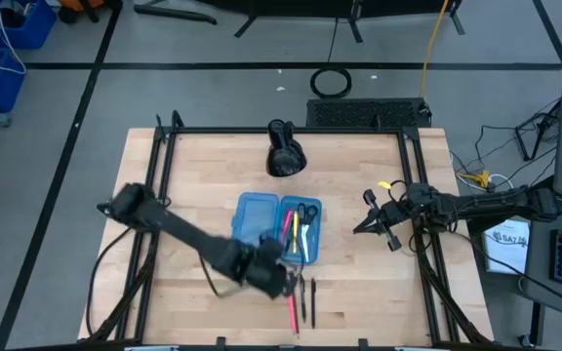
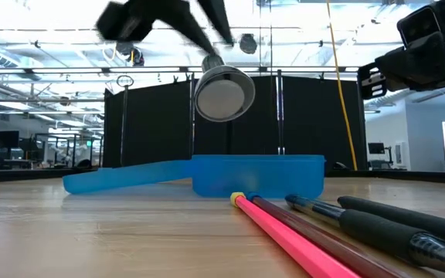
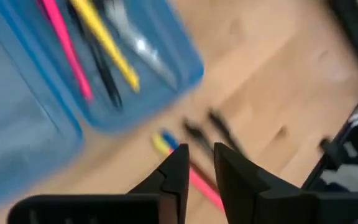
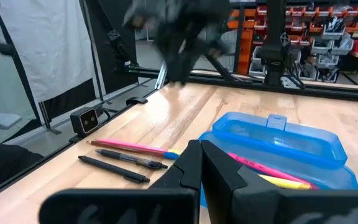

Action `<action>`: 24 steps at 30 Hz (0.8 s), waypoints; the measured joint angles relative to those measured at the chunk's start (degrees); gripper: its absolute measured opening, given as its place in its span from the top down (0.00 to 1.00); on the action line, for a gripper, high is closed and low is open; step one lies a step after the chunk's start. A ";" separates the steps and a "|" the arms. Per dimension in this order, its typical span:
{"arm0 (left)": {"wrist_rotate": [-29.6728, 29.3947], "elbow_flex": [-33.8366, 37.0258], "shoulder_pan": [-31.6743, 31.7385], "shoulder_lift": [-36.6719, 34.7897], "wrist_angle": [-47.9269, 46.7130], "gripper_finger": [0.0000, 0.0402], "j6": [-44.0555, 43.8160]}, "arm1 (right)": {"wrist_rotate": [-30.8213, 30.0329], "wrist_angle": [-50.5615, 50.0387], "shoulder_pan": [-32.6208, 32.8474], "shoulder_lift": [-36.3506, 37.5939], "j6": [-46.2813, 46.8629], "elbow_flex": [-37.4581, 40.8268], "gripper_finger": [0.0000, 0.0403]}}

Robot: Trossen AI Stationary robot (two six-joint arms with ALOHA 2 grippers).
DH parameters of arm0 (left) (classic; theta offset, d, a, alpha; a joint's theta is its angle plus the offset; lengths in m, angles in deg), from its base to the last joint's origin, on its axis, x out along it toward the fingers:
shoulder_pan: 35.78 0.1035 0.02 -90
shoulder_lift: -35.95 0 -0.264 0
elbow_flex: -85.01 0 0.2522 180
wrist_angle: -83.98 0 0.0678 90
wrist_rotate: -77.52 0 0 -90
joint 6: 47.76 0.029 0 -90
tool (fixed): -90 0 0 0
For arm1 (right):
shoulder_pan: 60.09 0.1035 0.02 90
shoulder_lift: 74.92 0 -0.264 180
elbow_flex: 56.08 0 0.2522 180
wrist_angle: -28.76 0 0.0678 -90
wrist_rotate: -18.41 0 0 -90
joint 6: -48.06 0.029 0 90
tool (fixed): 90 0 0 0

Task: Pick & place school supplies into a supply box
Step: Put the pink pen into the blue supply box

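Note:
The blue supply box [image 1: 277, 226] lies open mid-table, its lid half [image 1: 257, 218] flat beside the tray half. The tray holds a pink pen [image 3: 67, 50], a yellow one [image 3: 104, 43], a black one and scissors [image 1: 306, 211]. On the table near the box lie a pink pencil [image 1: 292, 310] and two black pens [image 1: 307, 298]. My left gripper [image 3: 201, 163] hovers above these, its fingers a little apart and holding nothing. My right gripper [image 4: 201, 149] is shut and empty, hanging in the air to the right of the box [image 1: 367, 224].
A bulky black lamp-like object [image 1: 283, 151] hangs in the air beyond the box toward the far edge. Black frame rails [image 1: 159, 195] run along the table's left and right sides. Bare wood lies between the box and the right gripper.

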 joint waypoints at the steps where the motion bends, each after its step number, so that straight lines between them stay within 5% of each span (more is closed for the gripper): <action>1: 0.32 0.08 -1.10 1.58 0.61 0.83 -1.83 | 0.00 -0.03 -0.02 0.02 -0.02 0.00 1.00; 11: 4.61 0.11 -3.96 15.06 20.67 0.85 0.10 | -0.33 1.69 -0.01 -0.03 -0.29 0.00 1.00; 24: 5.45 0.09 -3.75 16.21 16.65 0.85 -0.92 | -0.46 1.74 -0.01 -0.03 -0.18 0.01 1.00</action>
